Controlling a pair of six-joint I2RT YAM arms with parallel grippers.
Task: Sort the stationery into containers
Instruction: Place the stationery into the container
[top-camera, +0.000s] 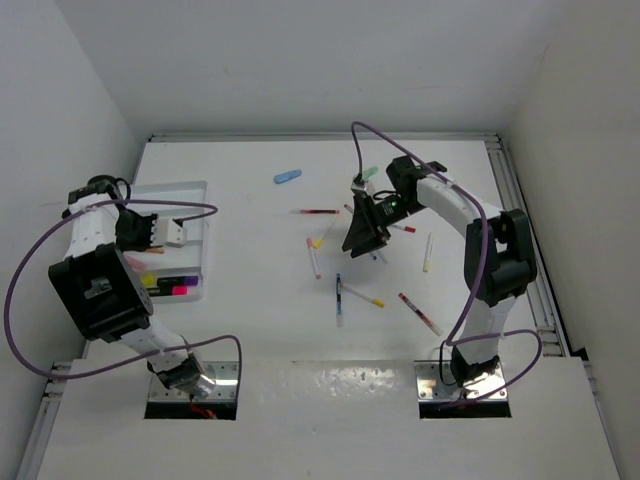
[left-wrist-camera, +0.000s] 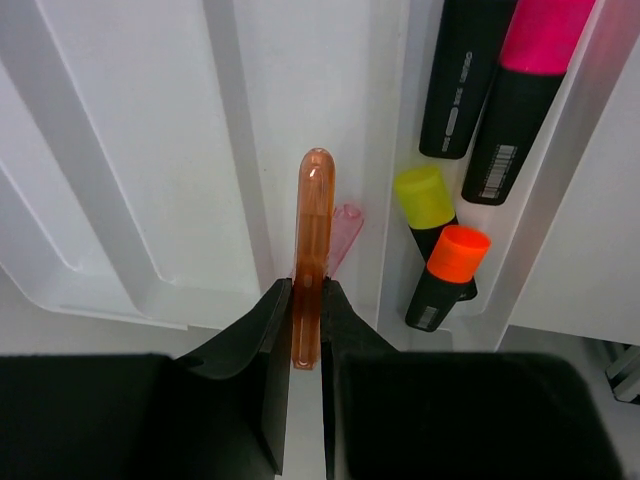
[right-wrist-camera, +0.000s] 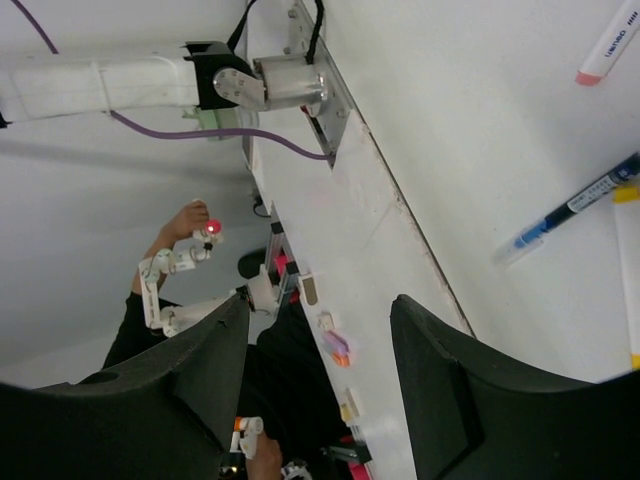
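One translucent orange pen (left-wrist-camera: 314, 230) is pinched in the closed left gripper (left-wrist-camera: 305, 300) above the shallow white divided plastic tray (left-wrist-camera: 120, 200). Lower it lengthwise into a channel, then release. The right gripper (right-wrist-camera: 320, 315) hangs open and empty.

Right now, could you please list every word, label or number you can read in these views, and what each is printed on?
No text reads clearly.
pink-capped highlighter: barcode and small print, too blurred.
black highlighter beside it: white lettering, too small.
white pen: dark lettering, blurred.
blue pen: label, unreadable.
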